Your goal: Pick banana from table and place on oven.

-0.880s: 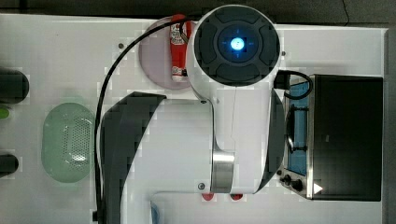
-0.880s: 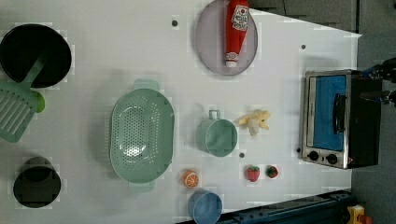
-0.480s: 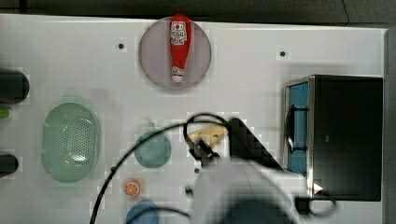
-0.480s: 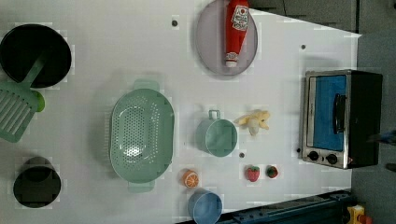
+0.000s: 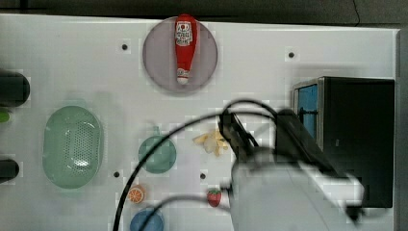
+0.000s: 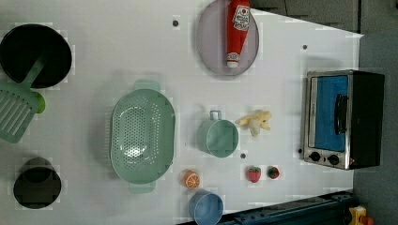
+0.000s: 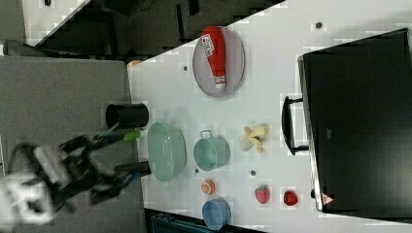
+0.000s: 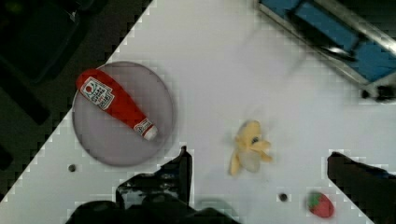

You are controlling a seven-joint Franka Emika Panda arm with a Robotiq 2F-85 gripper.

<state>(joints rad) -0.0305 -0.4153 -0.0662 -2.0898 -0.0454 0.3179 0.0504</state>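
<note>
1. The banana (image 6: 255, 122) lies on the white counter (image 6: 117, 56), a small pale bunch with nothing touching it.
2. In the left view it sits between the green cup (image 6: 217, 137) on the left view's left and the oven (image 6: 342, 119) on the left view's right, apart from both.
3. The oven stands at the counter's edge, its blue glass door shut and its bar handle facing the banana; its black top (image 7: 359, 121) is bare.
4. In the top view the arm (image 5: 288, 192) reaches in from the bottom, blurred, and its dark front end is just beside the banana (image 5: 210, 141) on the top view's right.
5. In the wrist view the gripper (image 8: 261, 186) has its two dark fingers spread wide apart, one finger (image 8: 180, 170) on each side of the picture, with nothing held between them; the banana (image 8: 249, 147) lies on the counter beyond the gap.
6. A red ketchup bottle (image 6: 238, 26) lies on its side on a grey round plate (image 6: 209, 44), well apart from the banana.
7. Two strawberries (image 6: 254, 174) and an orange slice (image 6: 191, 179) lie near the counter's front edge, with a blue cup (image 6: 206, 208) just beside the slice.
8. A green colander (image 6: 142, 136) sits on the left view's left of the green cup.
</note>
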